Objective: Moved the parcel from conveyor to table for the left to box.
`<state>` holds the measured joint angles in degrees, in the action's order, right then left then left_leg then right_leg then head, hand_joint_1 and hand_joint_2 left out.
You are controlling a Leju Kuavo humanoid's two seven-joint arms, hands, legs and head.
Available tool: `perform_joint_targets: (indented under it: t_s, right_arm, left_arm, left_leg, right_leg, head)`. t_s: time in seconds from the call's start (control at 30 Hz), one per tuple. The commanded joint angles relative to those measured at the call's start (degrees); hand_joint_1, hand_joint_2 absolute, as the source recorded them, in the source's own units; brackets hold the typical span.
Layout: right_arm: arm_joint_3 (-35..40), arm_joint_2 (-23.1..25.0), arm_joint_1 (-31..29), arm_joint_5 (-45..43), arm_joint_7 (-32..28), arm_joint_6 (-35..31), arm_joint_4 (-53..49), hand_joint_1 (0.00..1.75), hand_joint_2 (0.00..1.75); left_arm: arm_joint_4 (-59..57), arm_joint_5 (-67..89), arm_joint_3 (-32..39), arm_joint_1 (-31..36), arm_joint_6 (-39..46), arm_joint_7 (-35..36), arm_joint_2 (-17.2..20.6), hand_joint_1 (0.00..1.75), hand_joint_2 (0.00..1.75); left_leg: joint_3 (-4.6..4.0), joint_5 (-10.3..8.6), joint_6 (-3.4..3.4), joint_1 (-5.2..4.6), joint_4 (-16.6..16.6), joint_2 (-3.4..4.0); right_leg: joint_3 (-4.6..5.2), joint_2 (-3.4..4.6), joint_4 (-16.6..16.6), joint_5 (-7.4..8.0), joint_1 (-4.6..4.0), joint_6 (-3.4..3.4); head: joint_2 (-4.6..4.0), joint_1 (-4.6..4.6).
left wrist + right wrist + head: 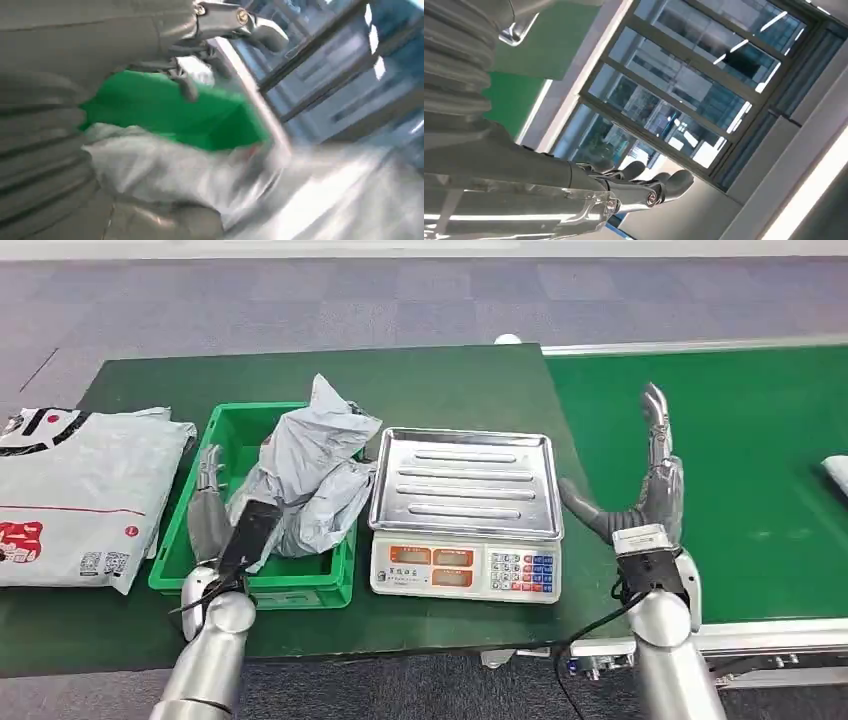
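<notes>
The table (440, 390), covered in dark green, runs ahead of both hands, and the conveyor (740, 440) with its brighter green belt lies beyond and to the right of the right hand's fingers. A large flat mailer (70, 500) with red and black print lies on the table well left of the left hand's fingers. The scale (465, 515), with a steel tray on top and a keypad in front, sits between the two hands. The green box (335, 580) stands just left of the scale, right where the left hand's fingers reach. The parcel (310, 475), a crumpled grey bag, sits in the box and rises above its rim, just right of the left fingers.

The left hand (208, 515) is at the box's left wall with fingers (209, 468) pointing away; the parcel lies against them, but they do not grip it, and the left wrist view is blurred. The right hand (648, 490) is raised over the conveyor's near edge, fingers (655, 420) straight and apart, thumb spread toward the scale, holding nothing. Another pale parcel (837, 472) lies on the belt far right of those fingers.
</notes>
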<state>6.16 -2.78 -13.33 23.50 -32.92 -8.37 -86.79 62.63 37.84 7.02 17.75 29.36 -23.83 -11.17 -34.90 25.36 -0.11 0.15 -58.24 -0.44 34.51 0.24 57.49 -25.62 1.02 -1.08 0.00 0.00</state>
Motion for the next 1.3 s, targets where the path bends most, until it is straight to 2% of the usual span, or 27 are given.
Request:
perform_joint_targets:
  t_s: [0.03, 0.2, 0.23, 0.37, 0.53, 1.0, 1.03, 1.07, 1.1, 1.17, 1.3]
  right_arm:
    - [0.28, 0.32, -2.77, -1.01, 0.01, -0.56, 3.66, 0.00, 1.75]
    - [0.43, 0.32, -3.19, -1.12, -0.03, -0.61, 4.25, 0.00, 1.75]
    - [1.12, -0.02, -3.83, -1.20, -0.19, -0.94, 4.96, 0.00, 1.75]
    - [2.03, -0.37, -6.00, -2.17, -0.16, -1.86, 7.75, 0.00, 1.75]
    - [1.80, -1.21, -10.88, -7.44, -1.26, -1.65, 17.48, 0.00, 1.75]
    - [1.78, -1.19, -11.63, -7.94, -1.67, -1.46, 19.03, 0.00, 1.75]
    - [-0.49, 0.22, -12.37, -16.59, 0.83, 6.00, 21.55, 0.00, 1.75]
    - [-1.67, 0.11, -12.33, -21.57, 1.43, 11.35, 25.20, 0.00, 1.75]
    - [-5.58, 0.32, -14.61, -20.14, -7.08, 1.84, 36.56, 0.00, 1.75]
    - [-5.58, 0.32, -14.61, -20.14, -7.08, 1.84, 36.56, 0.00, 1.75]
    - [-6.10, 1.26, -15.57, -19.14, -7.08, -0.31, 37.14, 0.00, 1.75]
  left_arm:
    - [13.53, -15.60, -4.34, -3.20, 3.44, -7.37, -2.48, 0.00, 1.75]
    - [12.78, -16.47, -5.01, -2.93, 3.53, -7.97, -2.53, 0.00, 1.75]
    - [13.22, -20.72, -6.59, -2.68, 3.16, -13.14, -2.61, 0.00, 1.75]
    - [12.90, -24.22, -14.43, -2.05, -0.41, -15.20, -2.64, 0.00, 1.75]
    - [7.78, -38.42, -22.33, -0.86, -21.32, -14.30, -1.38, 0.00, 1.75]
    - [5.85, -38.69, -22.42, 0.02, -21.63, -14.81, -1.48, 0.00, 1.75]
    - [2.37, -40.95, -24.51, 2.18, -30.13, -14.88, -0.66, 0.00, 1.75]
    - [-3.45, -39.87, -26.62, 4.90, -32.52, -15.40, -0.81, 0.00, 1.75]
    - [-7.59, -40.03, -25.66, 5.79, -34.99, -16.17, -0.78, 0.00, 1.75]
    - [-7.59, -40.03, -25.66, 5.79, -34.99, -16.17, -0.78, 0.00, 1.75]
    - [-6.90, -39.72, -25.31, 6.06, -36.76, -16.17, -0.55, 0.00, 1.75]
  left_leg:
    - [0.03, 0.09, -0.02, 0.03, -0.02, 0.07]
    - [0.04, 0.11, 0.00, 0.03, 0.02, 0.03]
    - [0.13, 0.10, -0.01, 0.04, 0.09, 0.07]
    - [0.05, 0.08, 0.01, 0.04, 0.04, 0.02]
    - [0.09, 0.08, 0.04, 0.02, 0.05, -0.01]
    - [0.06, 0.06, 0.03, 0.00, 0.01, -0.03]
    - [0.13, 0.05, 0.02, -0.01, 0.05, -0.02]
    - [0.10, 0.06, 0.02, 0.00, 0.04, -0.03]
    - [0.14, 0.07, -0.01, 0.01, 0.06, -0.03]
    - [0.13, 0.05, 0.02, 0.02, 0.05, -0.19]
    - [0.13, 0.10, -0.02, 0.00, 0.04, 0.06]
  right_leg:
    - [-0.04, 0.02, -0.04, -0.03, -0.05, 0.04]
    - [-0.09, -0.01, -0.09, -0.06, -0.05, 0.05]
    - [-0.17, 0.02, -0.16, -0.04, -0.07, 0.08]
    - [-0.12, -0.04, -0.13, -0.04, -0.06, 0.06]
    - [-0.18, -0.05, -0.16, -0.03, -0.04, 0.01]
    - [-0.14, -0.07, -0.12, -0.03, -0.01, 0.01]
    - [-0.20, -0.07, -0.17, -0.03, -0.01, 0.03]
    - [-0.18, -0.07, -0.15, -0.03, -0.02, 0.02]
    - [-0.21, -0.08, -0.16, -0.04, -0.04, 0.05]
    - [-0.22, -0.20, -0.17, -0.05, -0.04, 0.01]
    - [-0.15, 0.03, -0.14, -0.04, -0.03, 0.06]
  head:
    - [0.00, 0.00]
    - [0.00, 0.00]
    - [0.00, 0.00]
    - [0.00, 0.00]
    - [0.00, 0.00]
    - [0.00, 0.00]
    - [0.00, 0.00]
    - [0.00, 0.00]
    - [0.00, 0.00]
    - [0.00, 0.00]
    - [0.00, 0.00]
